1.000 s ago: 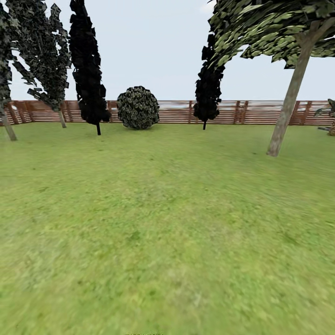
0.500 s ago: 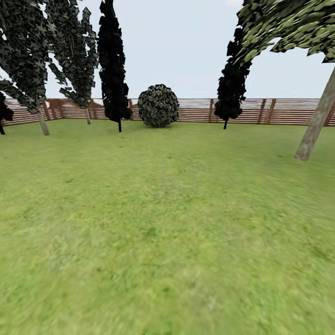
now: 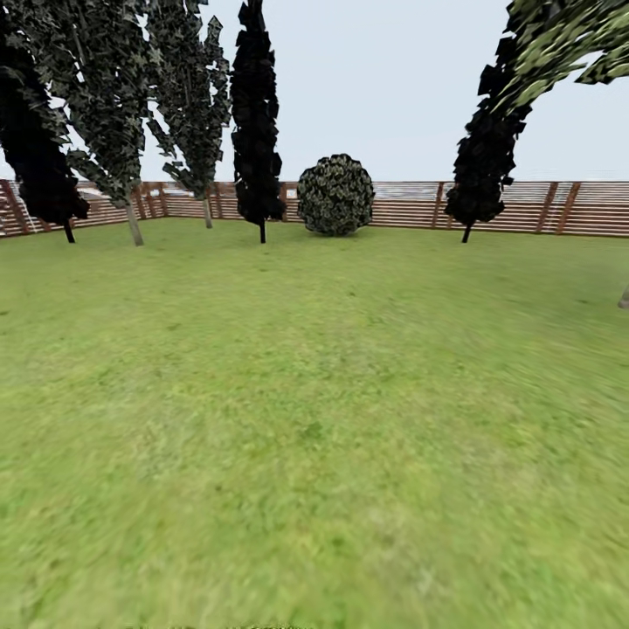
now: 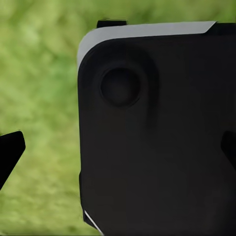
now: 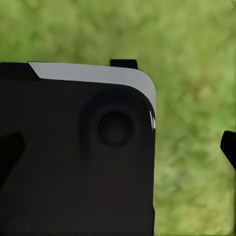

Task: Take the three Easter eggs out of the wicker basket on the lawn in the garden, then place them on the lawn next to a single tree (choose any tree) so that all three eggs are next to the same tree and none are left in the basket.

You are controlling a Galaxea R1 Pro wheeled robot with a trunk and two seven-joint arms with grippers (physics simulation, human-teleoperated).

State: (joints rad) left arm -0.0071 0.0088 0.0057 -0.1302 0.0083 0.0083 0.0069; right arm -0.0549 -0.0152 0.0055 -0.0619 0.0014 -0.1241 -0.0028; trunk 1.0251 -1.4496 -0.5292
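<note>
The lawn (image 3: 314, 419) spreads wide and green in the head view, out to the garden's brown slat fence (image 3: 524, 208). Two trees with pale trunks (image 3: 133, 224) and dark mottled leaves stand at the far left by the fence. The light green canopy of a nearer tree (image 3: 563, 39) reaches in at the upper right, with a sliver of its trunk (image 3: 624, 300) at the edge. The Easter eggs and the wicker basket are out of view. My left gripper (image 4: 120, 151) and right gripper (image 5: 119, 148) hang open over grass, each in front of a black part of my body.
Nearly black thin-trunked trees stand at the far left (image 3: 39, 157), left of centre (image 3: 258, 131) and right (image 3: 485, 157). A round bush (image 3: 335, 195) sits against the fence between them. Grass stretches from me to the fence.
The whole head view has slid to the right, so the camera has turned left. The pale leaning trunk at the right has almost left the picture, and another black tree has come in at the left.
</note>
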